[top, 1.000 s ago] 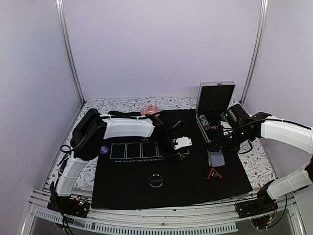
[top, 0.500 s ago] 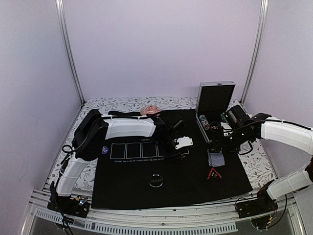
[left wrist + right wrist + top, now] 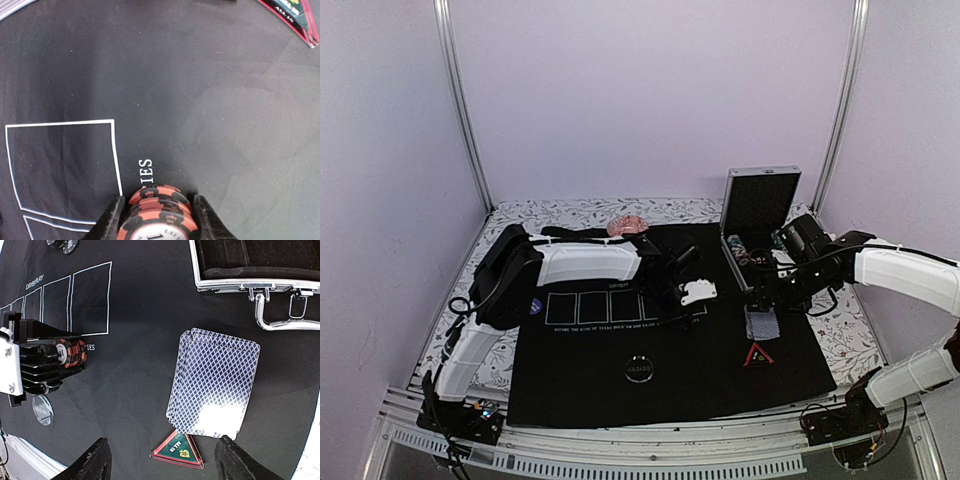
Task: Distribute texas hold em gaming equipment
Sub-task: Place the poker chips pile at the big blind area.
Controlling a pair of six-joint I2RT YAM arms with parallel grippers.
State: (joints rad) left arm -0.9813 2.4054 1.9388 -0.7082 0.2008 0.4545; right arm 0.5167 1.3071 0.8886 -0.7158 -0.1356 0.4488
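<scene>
My left pincer [image 3: 159, 222] is closed to a narrow gap on a stack of red chips [image 3: 159, 207], one finger on each side. The chips lie on edge between the fingers, with a face turned toward my wrist camera. I take this to be the chip-dealing step: the stack is in my grip and needs a place on the cloth. Below it is the black mat [image 3: 225, 100], and the corner of a white rectangle [image 3: 60, 165] is just beside the stack. I cannot tell whether the chips touch the mat or hang just above it. The next move, as I judge it, is to lower the stack, turn it so it stands flat rather than on its rolling edge, and only then ease the fingers apart.

My right pincer [image 3: 162, 441] is spread wide and holds nothing. It hovers over the near edge of the cards [image 3: 215, 382], which lie face down and slightly fanned on the mat. The red-edged triangle [image 3: 178, 452] sits at that same edge, and I cannot tell whether its tip touches the deck or slips under it. Taking cards from there would call for a low, flat approach that leaves the triangle alone. Past the cards, the open case [image 3: 235, 286] rests on the mat's far side, and the mat covers most of the patterned counter [image 3: 570, 212].
</scene>
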